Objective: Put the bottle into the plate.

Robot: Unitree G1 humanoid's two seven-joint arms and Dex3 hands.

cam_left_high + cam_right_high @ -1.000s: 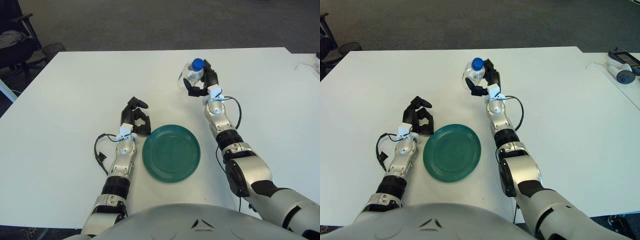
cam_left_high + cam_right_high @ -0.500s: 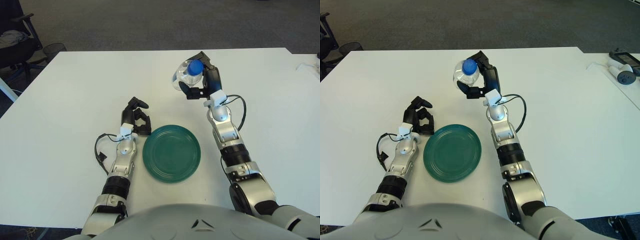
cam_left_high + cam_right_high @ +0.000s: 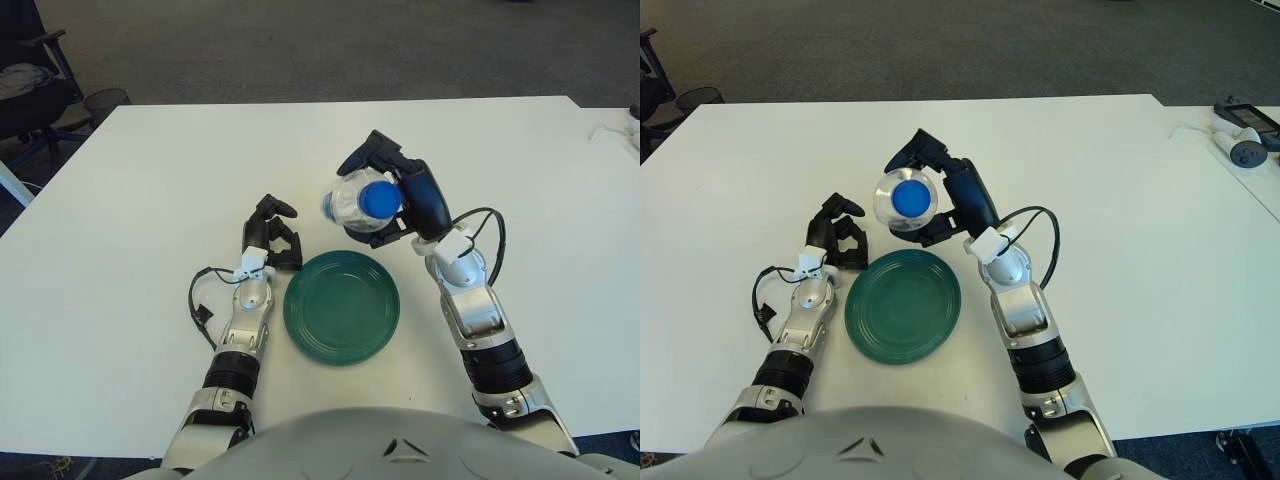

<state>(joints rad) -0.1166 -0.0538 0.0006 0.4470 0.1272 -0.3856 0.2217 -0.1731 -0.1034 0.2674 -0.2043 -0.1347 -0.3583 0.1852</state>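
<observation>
A clear plastic bottle [image 3: 362, 199] with a blue cap [image 3: 907, 198] hangs in the air, its cap pointing up toward the camera. My right hand [image 3: 400, 196] is shut on it, fingers wrapped around its body. The bottle shows just above the far edge of the dark green plate [image 3: 342, 306], which lies on the white table near my body. My left hand [image 3: 270, 236] shows beside the plate's left rim, fingers curled and holding nothing.
The white table [image 3: 150, 180] stretches wide around the plate. A white device with a cable [image 3: 1238, 135] lies at the far right. An office chair [image 3: 30, 80] and a bin stand off the table's left corner.
My right hand has lifted the bottle from the far middle of the table and carried it nearer and leftward, to above the plate's far edge. The left hand has not moved.
</observation>
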